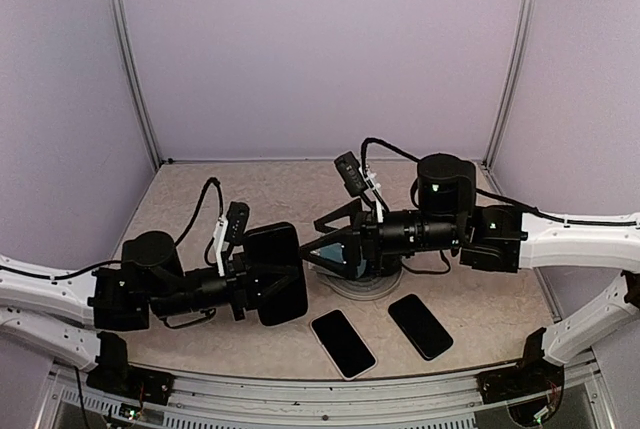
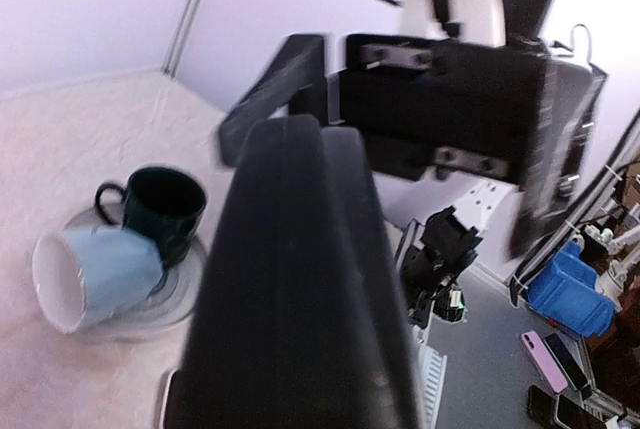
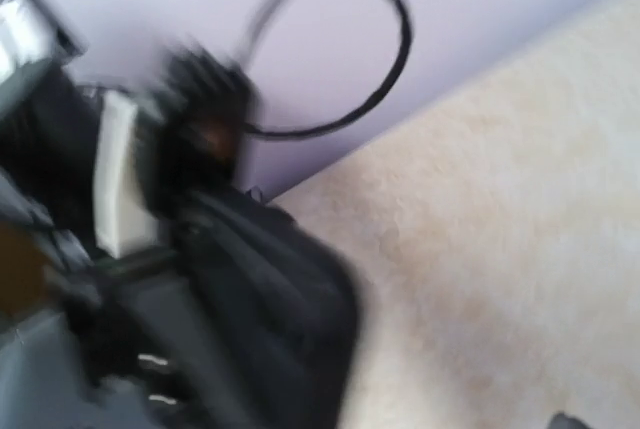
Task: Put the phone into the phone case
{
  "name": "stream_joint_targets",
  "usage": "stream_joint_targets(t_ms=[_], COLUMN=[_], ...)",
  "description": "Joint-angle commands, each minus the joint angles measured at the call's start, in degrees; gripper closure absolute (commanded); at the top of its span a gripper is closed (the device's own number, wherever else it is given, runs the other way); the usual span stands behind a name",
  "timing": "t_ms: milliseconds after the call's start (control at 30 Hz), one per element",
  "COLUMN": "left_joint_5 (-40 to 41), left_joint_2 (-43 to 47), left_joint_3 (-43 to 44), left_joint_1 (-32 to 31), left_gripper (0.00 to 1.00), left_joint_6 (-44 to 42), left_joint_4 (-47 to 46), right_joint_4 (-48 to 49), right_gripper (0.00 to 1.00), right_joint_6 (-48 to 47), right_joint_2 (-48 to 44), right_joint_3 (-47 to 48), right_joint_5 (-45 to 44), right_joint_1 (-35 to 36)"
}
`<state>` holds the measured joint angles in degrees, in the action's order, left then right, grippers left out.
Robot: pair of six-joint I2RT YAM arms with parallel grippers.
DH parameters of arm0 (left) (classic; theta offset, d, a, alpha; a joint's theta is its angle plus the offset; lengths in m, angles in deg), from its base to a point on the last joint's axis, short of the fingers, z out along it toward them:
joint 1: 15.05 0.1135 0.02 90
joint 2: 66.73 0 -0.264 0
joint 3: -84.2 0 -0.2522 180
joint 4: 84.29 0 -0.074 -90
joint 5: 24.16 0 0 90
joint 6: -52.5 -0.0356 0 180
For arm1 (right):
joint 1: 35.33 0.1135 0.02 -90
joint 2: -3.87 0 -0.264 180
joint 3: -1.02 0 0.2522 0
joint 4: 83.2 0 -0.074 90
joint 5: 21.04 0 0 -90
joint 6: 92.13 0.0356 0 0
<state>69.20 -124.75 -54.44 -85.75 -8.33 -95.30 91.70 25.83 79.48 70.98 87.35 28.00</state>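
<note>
Left end effector [image 1: 250,284] is clamped on the black phone case [image 1: 278,271], holding it off the bench [image 1: 260,189] at the left. In the left wrist view the case fills the foreground, seen edge-on.

Right end effector [image 1: 325,241] reaches leftward with its fingers spread and nothing between them, hanging over a saucer [image 1: 378,290] at mid-bench. The right wrist view is too blurred to add anything.

On the saucer stand two cups. A dark cup [image 2: 160,204] sits upright, handle to the left in the left wrist view, its inside too dark to read. A light blue cup [image 2: 95,274] lies on its side against it, white interior showing.

Two black phones lie flat, screen up, on the near bench, well apart from the case: one [image 1: 343,342] just right of the case, the other [image 1: 420,326] further right, near the saucer.
</note>
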Motion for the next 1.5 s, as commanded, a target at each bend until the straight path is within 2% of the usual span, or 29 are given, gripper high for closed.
stream_joint_targets(t_ms=[0,100,167,367,533,567,633,667,800,867,933,1000,1100,1233,1267,1300,1400,1467], left_joint_5=[0.9,1.5,1.4,0.9,1.2,1.4,1.8,1.9,1.3,1.0,1.2,1.5,2.0,3.3,4.1,4.3,6.5,8.0], left_joint_2=[0.4,-1.4,-2.6,-4.3,-5.3,-5.2,-4.7,-4.2,-3.5,-3.6,-3.8,-3.8,-3.4,-3.3,-3.4,-3.5,-2.9,-1.6], left_joint_3=[10.2,13.3,14.7,16.4,17.0,17.0,16.5,16.3,16.0,16.1,16.2,16.0,15.7,15.8,15.9,15.8,14.6,13.0], left_joint_1=[-4.3,-6.0,-6.8,-7.5,-8.0,-8.2,-8.4,-8.4,-8.5,-8.6,-8.9,-9.1,-9.1,-9.1,-9.1,-9.1,-9.1,-9.1], left_gripper=[1.0,1.0,1.0,1.0,1.0,1.0,1.0,1.0,1.0,1.0,1.0,1.0,1.0,1.0,0.98,0.91,0.47,0.38], left_joint_6=[-16.1,-19.6,-21.1,-22.1,-22.3,-22.3,-22.2,-22.2,-22.3,-22.3,-22.3,-22.4,-22.5,-22.4,-22.2,-22.2,-21.4,-21.2], left_joint_4=[4.4,5.7,6.0,5.4,5.4,5.3,4.3,3.9,3.8,3.7,3.6,3.5,3.1,3.2,3.4,3.4,3.2,3.1], right_joint_4=[-0.1,-0.2,0.7,2.1,1.4,0.7,-0.6,-0.9,-0.7,-1.5,-1.5,-1.7,-1.7,-0.9,0.2,1.8,6.7,8.1], right_gripper=[0.01,0.01,0.06,0.35,0.67,0.66,0.52,0.49,0.52,0.47,0.48,0.59,1.0,1.0,1.0,1.0,1.0,1.0], right_joint_6=[-17.1,-21.8,-22.2,-22.5,-22.2,-22.3,-22.6,-22.8,-22.1,-21.7,-21.5,-21.4,-21.4,-20.8,-20.2,-19.3,-16.7,-15.6], right_joint_2=[1.2,2.1,1.7,-0.9,-0.5,-0.5,-0.7,-0.9,-1.1,-0.2,0.6,0.9,0.7,0.0,-0.5,-1.1,-3.4,-4.6], right_joint_3=[6.1,8.8,8.3,6.1,6.7,6.7,6.5,6.3,6.0,6.7,6.9,7.0,7.2,6.9,6.5,6.0,4.4,3.9], right_joint_5=[12.2,18.4,20.0,22.1,25.0,25.2,25.5,25.8,26.4,26.3,26.3,26.6,27.6,27.6,28.0,28.7,31.8,33.2], right_joint_1=[-1.9,-1.9,-1.9,-1.9,-2.0,-2.0,-2.0,-2.1,-2.1,-2.1,-2.1,-2.1,-2.3,-3.0,-3.4,-3.9,-6.2,-7.6])
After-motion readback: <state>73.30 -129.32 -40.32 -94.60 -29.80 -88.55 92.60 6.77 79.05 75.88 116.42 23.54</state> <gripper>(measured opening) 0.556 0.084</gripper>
